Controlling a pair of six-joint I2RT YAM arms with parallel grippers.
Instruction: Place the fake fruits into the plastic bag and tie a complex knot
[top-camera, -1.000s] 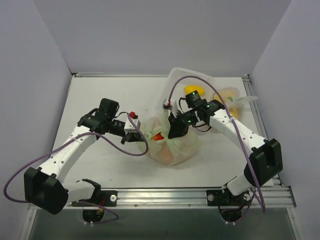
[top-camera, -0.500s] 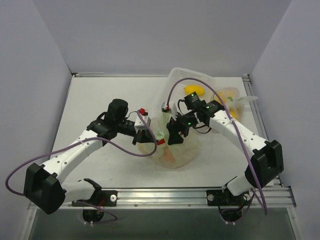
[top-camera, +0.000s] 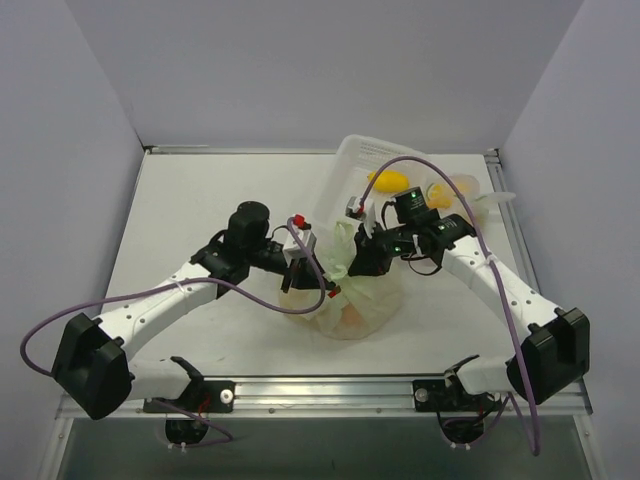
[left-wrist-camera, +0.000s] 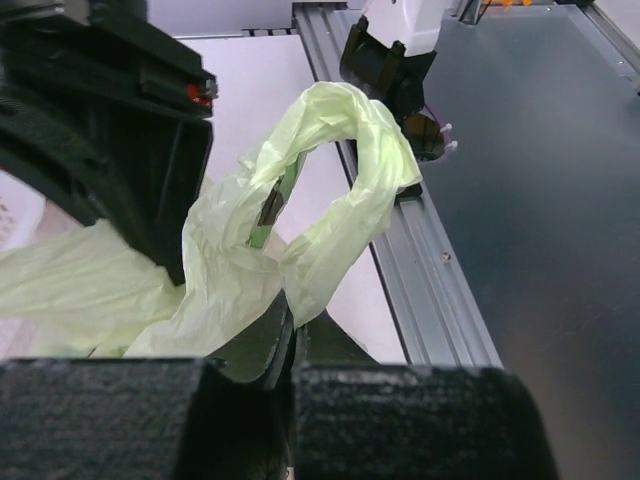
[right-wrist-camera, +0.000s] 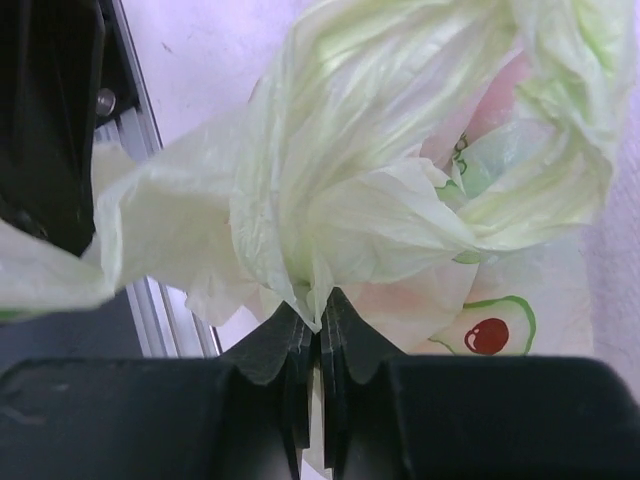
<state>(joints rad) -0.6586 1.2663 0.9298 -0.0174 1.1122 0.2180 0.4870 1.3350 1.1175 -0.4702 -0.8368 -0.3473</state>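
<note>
Mid-table, between the two wrists: the bag (top-camera: 358, 300), bulging, with fruits (top-camera: 350, 316) showing orange through the film low inside. Gathered at the top now rather than gaping as a second ago, with the handles drawn up into twisted ropes. Pinched on the near-left side by the left gripper (left-wrist-camera: 292, 345), with jaws pressed flat together on the film and one handle (left-wrist-camera: 345, 180) standing up in a loop just beyond. Pinched likewise by the right gripper (right-wrist-camera: 318, 322), with fingers almost touching on a fold of film and the avocado print just behind. Over the last second: a swing of the left arm in from the bag's left edge to further across it, and a small shift of the right wrist up and right, toward the basket (top-camera: 345, 165), drawing its share of the film away from the other. Reads as tying under way, handles being tensioned or crossed, with no finished knot to be seen. Outside the bag: a lemon (top-camera: 388, 181) in the basket and orange pieces (top-camera: 455, 190) near the far right edge, so hard to call the filling complete. Next, by this judgement: keep both pinches, pass one handle through the loop, pull snug without tearing the thin film.
</note>
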